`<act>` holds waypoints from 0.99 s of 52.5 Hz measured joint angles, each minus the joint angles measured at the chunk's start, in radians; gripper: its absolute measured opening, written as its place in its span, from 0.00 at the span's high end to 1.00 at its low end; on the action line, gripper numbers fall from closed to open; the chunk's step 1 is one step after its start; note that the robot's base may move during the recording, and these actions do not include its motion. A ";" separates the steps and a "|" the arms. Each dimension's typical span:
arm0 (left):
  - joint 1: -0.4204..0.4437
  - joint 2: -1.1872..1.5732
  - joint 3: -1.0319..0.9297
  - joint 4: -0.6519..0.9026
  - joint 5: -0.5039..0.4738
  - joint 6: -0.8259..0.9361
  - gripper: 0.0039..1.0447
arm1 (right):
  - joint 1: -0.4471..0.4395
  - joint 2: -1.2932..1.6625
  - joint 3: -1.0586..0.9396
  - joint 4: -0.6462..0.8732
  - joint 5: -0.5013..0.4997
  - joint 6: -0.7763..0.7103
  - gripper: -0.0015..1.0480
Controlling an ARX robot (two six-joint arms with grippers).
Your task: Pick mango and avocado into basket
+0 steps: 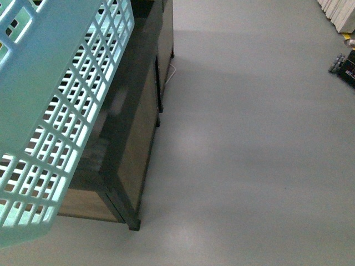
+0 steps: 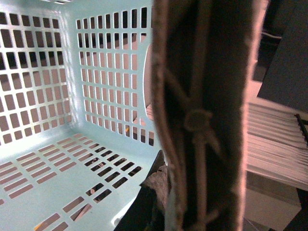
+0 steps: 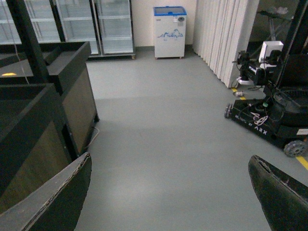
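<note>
The light teal slotted plastic basket (image 1: 50,111) tilts right against the left gripper (image 2: 202,125), whose closure cannot be told, while the right gripper (image 3: 169,163) is spread wide above grey floor (image 3: 163,110), a black wheeled base (image 3: 262,126) lettered "ARX" well beyond it.

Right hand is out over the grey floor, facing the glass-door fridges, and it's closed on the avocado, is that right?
Not quite. The right wrist view shows the right hand open, its two fingers wide apart with nothing between them. It is out over the grey floor, facing the glass-door fridges.
</note>
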 joint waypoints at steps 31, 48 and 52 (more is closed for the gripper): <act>0.000 0.000 -0.001 0.000 0.000 0.001 0.96 | 0.000 0.000 0.000 0.000 0.000 0.000 0.08; 0.000 0.000 -0.001 0.000 0.001 0.001 0.96 | 0.000 0.000 0.000 0.000 0.000 0.000 0.08; 0.000 0.000 -0.001 0.000 0.000 0.001 0.96 | 0.000 -0.001 0.000 0.000 -0.001 0.000 0.08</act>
